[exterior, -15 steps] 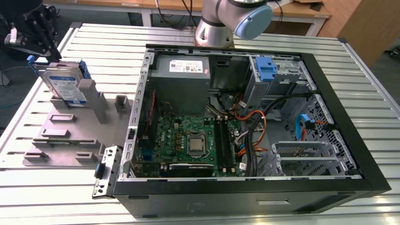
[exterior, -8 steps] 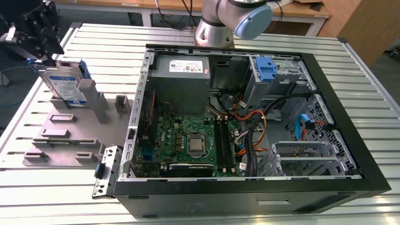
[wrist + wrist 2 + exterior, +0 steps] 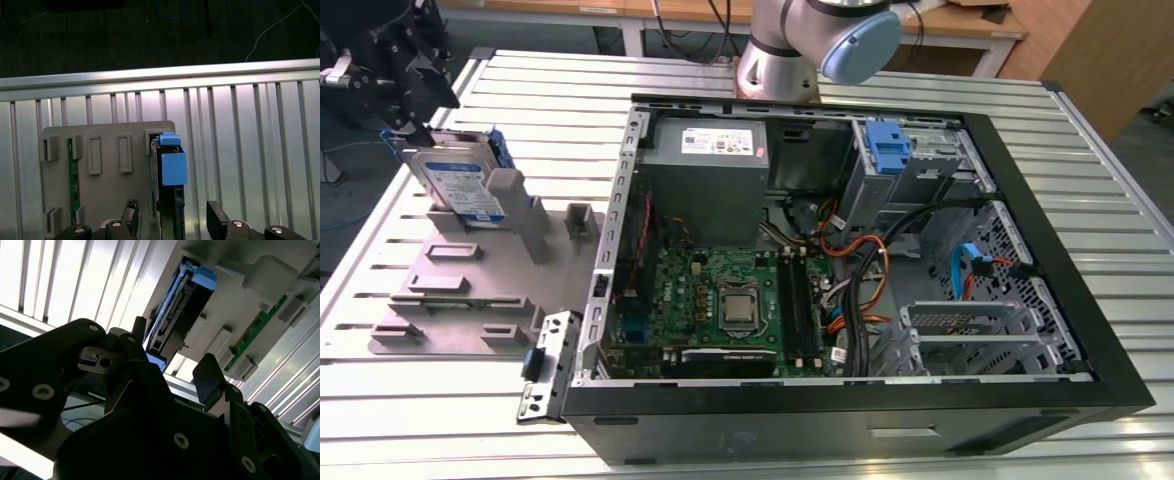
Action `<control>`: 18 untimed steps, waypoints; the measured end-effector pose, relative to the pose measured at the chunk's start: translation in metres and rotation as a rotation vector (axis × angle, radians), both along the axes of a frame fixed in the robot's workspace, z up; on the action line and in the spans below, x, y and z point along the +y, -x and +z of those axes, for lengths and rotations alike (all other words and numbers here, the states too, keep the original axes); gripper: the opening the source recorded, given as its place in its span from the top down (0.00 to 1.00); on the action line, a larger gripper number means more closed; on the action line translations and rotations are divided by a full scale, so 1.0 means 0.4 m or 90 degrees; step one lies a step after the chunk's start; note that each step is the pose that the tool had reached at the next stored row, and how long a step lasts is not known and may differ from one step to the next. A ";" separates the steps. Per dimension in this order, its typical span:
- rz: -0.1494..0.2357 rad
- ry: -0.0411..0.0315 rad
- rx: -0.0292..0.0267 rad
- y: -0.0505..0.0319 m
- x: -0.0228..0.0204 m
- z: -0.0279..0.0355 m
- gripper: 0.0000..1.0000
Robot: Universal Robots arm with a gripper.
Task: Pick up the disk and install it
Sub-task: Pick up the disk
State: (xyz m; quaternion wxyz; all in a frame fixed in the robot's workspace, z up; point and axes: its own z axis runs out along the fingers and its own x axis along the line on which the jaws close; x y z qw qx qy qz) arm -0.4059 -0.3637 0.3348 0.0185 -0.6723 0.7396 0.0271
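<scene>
The disk [image 3: 458, 186] stands on edge in a slot of the grey holder plate [image 3: 467, 295] on the exterior view's left, its blue-and-white label facing out. My black gripper [image 3: 414, 122] hangs at its top edge. In the first wrist view I look down the disk's [image 3: 169, 200] edge and blue rail, and my gripper [image 3: 172, 216] is open with one finger on either side and a gap to each. In the second wrist view the disk [image 3: 175, 315] lies just beyond the open gripper [image 3: 175, 355].
An open computer case [image 3: 1067, 300] fills the middle of the slatted table, with a grey power supply [image 3: 707, 150], motherboard [image 3: 720, 300], loose cables and a blue bracket [image 3: 887, 148] in the drive bay. A green memory stick [image 3: 73, 180] sits in the holder plate. The arm's base [image 3: 781, 50] stands behind the case.
</scene>
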 end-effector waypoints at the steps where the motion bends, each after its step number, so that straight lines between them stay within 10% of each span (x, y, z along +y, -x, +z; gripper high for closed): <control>1: 0.000 0.0000 0.0000 0.000 0.000 0.000 0.35; 18: 0.000 0.0003 -0.0019 0.000 0.000 -0.084 0.35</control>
